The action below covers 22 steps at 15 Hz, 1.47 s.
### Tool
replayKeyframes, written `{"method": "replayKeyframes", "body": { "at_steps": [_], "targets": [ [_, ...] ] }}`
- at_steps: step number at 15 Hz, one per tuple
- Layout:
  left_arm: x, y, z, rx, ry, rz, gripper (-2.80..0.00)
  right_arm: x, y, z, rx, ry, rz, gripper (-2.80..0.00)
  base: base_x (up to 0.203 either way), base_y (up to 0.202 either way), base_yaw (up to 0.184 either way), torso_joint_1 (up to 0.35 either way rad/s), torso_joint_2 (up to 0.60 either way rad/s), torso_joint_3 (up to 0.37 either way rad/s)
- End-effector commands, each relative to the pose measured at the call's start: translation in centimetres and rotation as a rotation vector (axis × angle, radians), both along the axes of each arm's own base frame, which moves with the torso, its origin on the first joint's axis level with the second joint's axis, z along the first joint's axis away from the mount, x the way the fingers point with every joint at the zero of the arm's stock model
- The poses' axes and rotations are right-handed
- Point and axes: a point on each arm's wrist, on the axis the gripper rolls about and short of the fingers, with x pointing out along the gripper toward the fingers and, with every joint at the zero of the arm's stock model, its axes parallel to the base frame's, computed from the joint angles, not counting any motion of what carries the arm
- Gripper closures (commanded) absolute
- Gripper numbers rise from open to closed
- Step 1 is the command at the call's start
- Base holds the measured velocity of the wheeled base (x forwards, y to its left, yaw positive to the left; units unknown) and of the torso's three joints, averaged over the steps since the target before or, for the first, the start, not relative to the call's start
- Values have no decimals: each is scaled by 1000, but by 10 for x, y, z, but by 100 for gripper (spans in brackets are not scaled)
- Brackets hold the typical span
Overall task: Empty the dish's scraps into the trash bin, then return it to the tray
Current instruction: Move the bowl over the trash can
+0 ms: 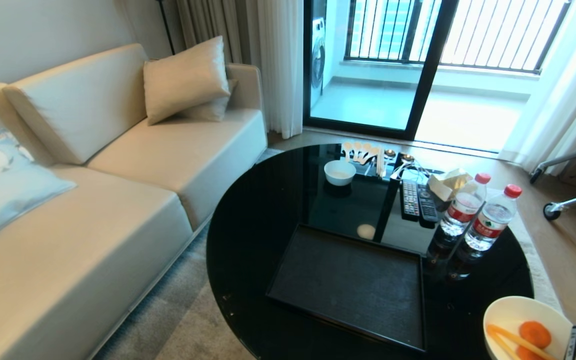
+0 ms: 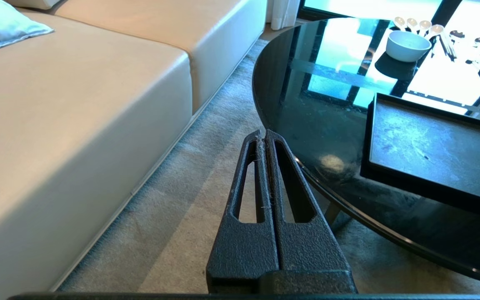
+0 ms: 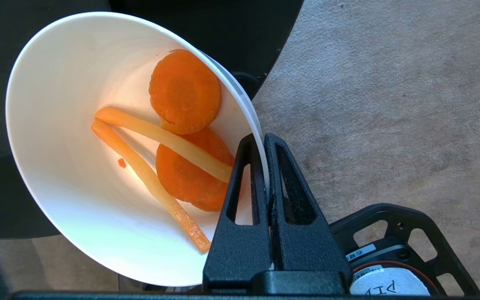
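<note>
The dish (image 3: pixel 77 166) is a glossy white bowl, held tilted at the black table's near right edge, partly over the carpet; the head view shows the dish (image 1: pixel 510 315) at its bottom right corner. My right gripper (image 3: pixel 263 139) is shut on its rim, one finger inside and one outside. The scraps lie inside: two orange carrot rounds (image 3: pixel 185 89) and two pale sticks (image 3: pixel 148 177). The black tray (image 1: pixel 348 285) sits bare on the table's near side. The trash bin is out of view. My left gripper (image 2: pixel 263 132) hangs shut and holding nothing over the carpet beside the table.
On the round black glass table (image 1: pixel 248 225) stand a second small white bowl (image 1: pixel 339 172), spoons (image 1: pixel 363 150), remotes (image 1: pixel 418 200), a tissue pack (image 1: pixel 448 182) and two water bottles (image 1: pixel 493 217). A beige sofa (image 1: pixel 118 200) flanks the table's left. Carpet (image 3: pixel 390 104) lies to the right.
</note>
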Motion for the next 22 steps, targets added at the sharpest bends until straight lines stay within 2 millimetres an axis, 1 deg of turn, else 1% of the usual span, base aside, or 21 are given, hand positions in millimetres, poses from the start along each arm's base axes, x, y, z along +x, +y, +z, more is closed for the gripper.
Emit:
{"method": "replayKeyframes", "body": {
  "at_steps": [1, 13, 22],
  "targets": [
    [0, 0, 0, -2, -1, 0, 0, 2, 1, -1, 2, -1, -3, 0, 0, 0, 0, 0, 0, 0],
    [0, 0, 0, -2, -1, 0, 0, 2, 1, -1, -1, 1, -2, 0, 0, 0, 0, 0, 0, 0],
    [0, 0, 0, -2, -1, 0, 0, 2, 1, -1, -2, 0, -2, 0, -178, 0, -2, 2, 2, 3]
  ]
}}
